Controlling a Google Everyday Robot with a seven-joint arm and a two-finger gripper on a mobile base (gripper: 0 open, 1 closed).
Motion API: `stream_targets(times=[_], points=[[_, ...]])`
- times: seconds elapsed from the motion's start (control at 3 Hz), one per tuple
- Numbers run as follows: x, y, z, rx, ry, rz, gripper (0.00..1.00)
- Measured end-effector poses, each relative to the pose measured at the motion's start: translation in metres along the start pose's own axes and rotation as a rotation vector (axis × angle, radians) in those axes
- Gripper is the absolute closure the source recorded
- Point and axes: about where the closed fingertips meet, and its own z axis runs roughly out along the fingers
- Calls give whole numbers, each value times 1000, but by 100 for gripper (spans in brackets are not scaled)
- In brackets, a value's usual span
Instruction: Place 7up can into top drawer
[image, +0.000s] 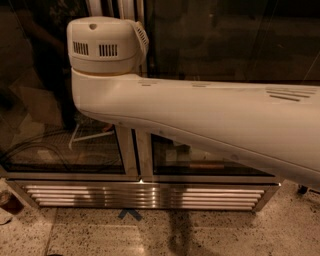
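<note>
Only my white arm link (200, 120) and its round joint housing (102, 47) show, stretching across the camera view from upper left to right. The gripper is out of view. The 7up can and the top drawer are out of view too.
A glass-fronted cabinet (65, 145) with a white centre post (136, 155) and a slatted metal grille (145, 196) stands ahead. Speckled floor (225, 232) with a blue tape mark (130, 214) lies below it. A dark object (7, 200) sits at the left edge.
</note>
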Motion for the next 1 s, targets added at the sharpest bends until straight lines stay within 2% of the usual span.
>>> stream_targets(times=[0.33,0.67,1.0], points=[[0,1,-1,-1,0,1,79],[-1,0,-1,-9,-4,0,100],[-3,0,-2,-13,-6,1,100]])
